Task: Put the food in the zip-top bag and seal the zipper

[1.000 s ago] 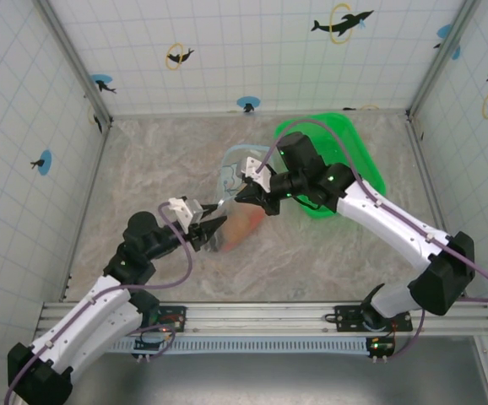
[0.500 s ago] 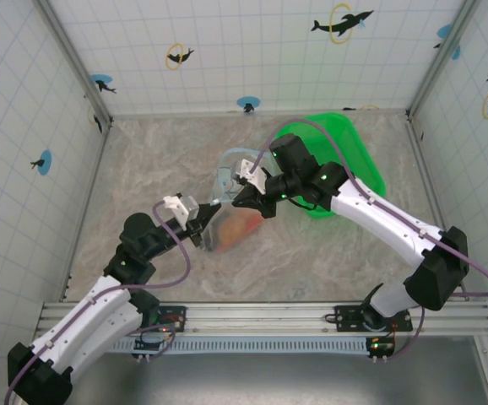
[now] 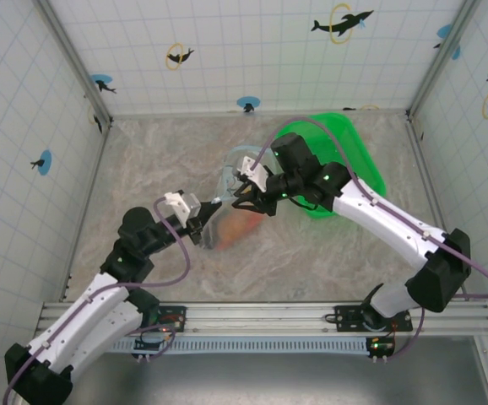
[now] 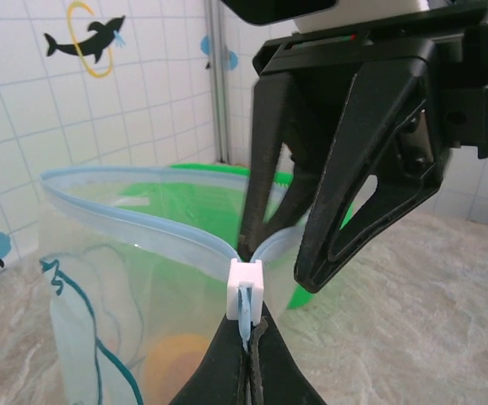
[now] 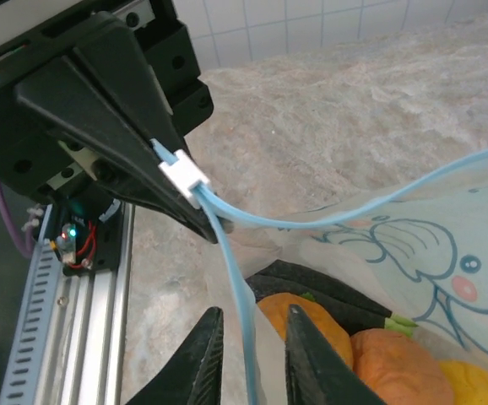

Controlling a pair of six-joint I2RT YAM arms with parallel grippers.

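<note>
- zip-top bag (image 3: 226, 180) lies about mid-desk (image 3: 143, 160), mouth gaping. Green basket (image 3: 358, 164) sits toward the far right corner.
- food (image 5: 379, 359) is already inside: orange rounded pieces plus a dark long one, bunched low in the bag.
- left gripper (image 4: 246, 337): jaws clenched on the end of the zipper (image 4: 134, 221), right under the white slider (image 4: 246, 282).
- right gripper (image 5: 253, 310): jaws released, straddling the blue strip just past the slider without pinching it.
- step, as I read it: left anchors the end, right runs the track shut.
- risk: right jaws close off the strip and catch only film, so the track doesn't mate.
- risk: the two lips stand well apart, so a pull may press one lip alone and leave a gap.
- risk: a hard tug slips the end out of the left jaws, or drags the whole bag and spills the food.
- risk: grippers are crowded at the slider and could knock together.
</note>
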